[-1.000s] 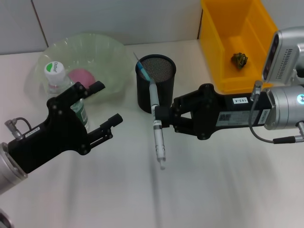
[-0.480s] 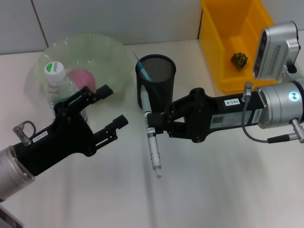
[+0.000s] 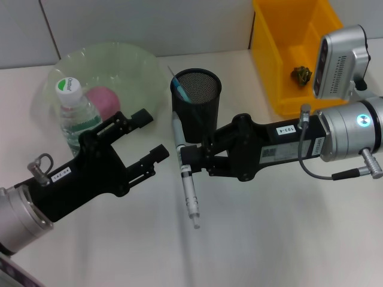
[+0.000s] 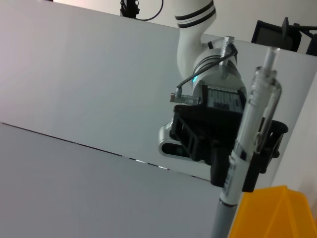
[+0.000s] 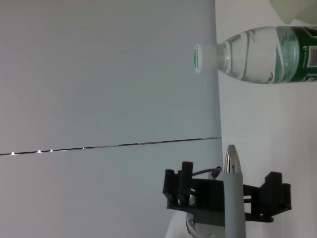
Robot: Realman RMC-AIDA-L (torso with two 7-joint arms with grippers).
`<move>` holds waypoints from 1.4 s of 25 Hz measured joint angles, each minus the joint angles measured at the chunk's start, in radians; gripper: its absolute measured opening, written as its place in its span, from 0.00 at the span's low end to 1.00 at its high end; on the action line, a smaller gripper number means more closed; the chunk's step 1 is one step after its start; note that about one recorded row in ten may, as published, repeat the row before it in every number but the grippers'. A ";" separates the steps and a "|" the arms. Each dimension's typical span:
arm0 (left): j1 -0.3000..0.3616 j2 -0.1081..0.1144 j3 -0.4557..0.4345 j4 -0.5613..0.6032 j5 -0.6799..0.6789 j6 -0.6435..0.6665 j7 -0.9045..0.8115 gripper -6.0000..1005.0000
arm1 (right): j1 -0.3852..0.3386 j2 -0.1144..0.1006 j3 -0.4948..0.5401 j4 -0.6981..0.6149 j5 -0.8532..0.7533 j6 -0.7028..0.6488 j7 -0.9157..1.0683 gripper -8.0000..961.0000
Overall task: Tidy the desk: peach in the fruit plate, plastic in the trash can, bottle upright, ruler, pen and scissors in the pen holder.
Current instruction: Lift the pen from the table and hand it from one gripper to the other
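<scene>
My right gripper (image 3: 187, 160) is shut on a grey and white pen (image 3: 187, 179) and holds it almost level, tip to the back, above the table just in front of the black mesh pen holder (image 3: 197, 101). The left wrist view shows the pen (image 4: 247, 134) clamped in that gripper. My left gripper (image 3: 152, 134) is open and empty, level with the pen and a short way to its left. The bottle (image 3: 75, 113) stands upright beside the green fruit plate (image 3: 134, 60), which holds the pink peach (image 3: 103, 98). The crumpled plastic (image 3: 302, 75) lies in the yellow bin (image 3: 281, 48).
A blue-tipped item (image 3: 181, 88) stands in the pen holder. The yellow bin is at the back right, the plate and bottle at the back left. The bottle also shows in the right wrist view (image 5: 257, 54). Bare white table lies in front of both grippers.
My right gripper has moved left and nearer with the pen, away from the holder. My left gripper has moved right toward the pen, still open.
</scene>
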 joint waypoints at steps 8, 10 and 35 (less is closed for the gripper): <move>-0.014 0.000 -0.001 -0.049 0.000 0.005 0.092 0.61 | 0.001 0.003 0.000 0.002 -0.007 0.004 0.001 0.14; -0.020 0.000 0.002 -0.049 0.002 0.009 0.093 0.61 | 0.004 0.008 0.000 0.002 -0.021 0.005 0.001 0.14; -0.030 0.000 0.028 -0.039 0.026 0.024 0.097 0.60 | 0.035 0.004 -0.024 -0.005 -0.078 -0.037 0.001 0.14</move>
